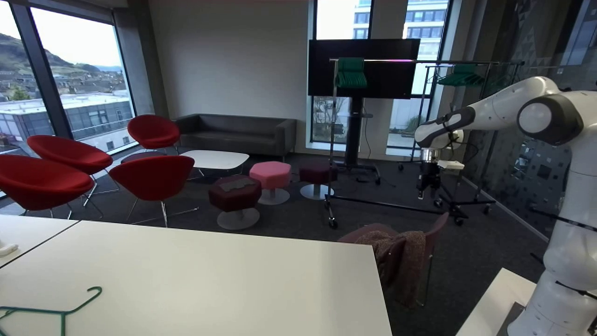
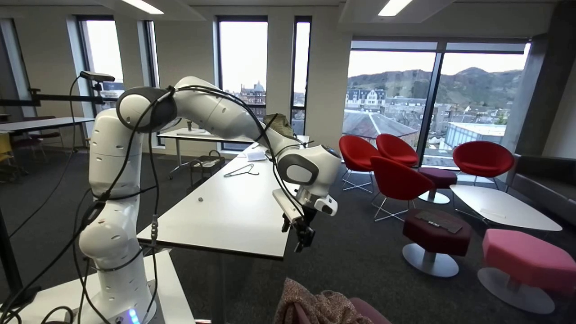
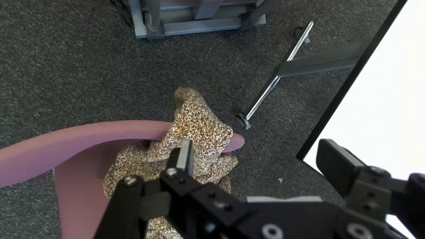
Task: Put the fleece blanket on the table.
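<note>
The fleece blanket (image 1: 413, 261) is a crumpled brownish-mauve cloth draped over the back of a chair (image 1: 437, 228) beside the table's corner. It also shows at the bottom of an exterior view (image 2: 317, 308). In the wrist view the blanket (image 3: 199, 129) looks speckled, and a raised fold lies over the pink chair back (image 3: 99, 132). The table (image 1: 224, 275) has a pale cream-white top, also seen in an exterior view (image 2: 225, 220) and at the wrist view's right (image 3: 391, 109). My gripper (image 3: 260, 157) is open and empty, above the blanket and chair, its left finger overlapping the blanket in view.
A green hanger (image 1: 65, 311) lies on the table. A clothes rail (image 1: 332, 154) with green hangers stands behind the chair. Stools (image 1: 235, 193), red chairs (image 1: 154, 179) and a low coffee table (image 1: 214, 159) stand beyond the table. A table leg (image 3: 318, 63) shows in the wrist view.
</note>
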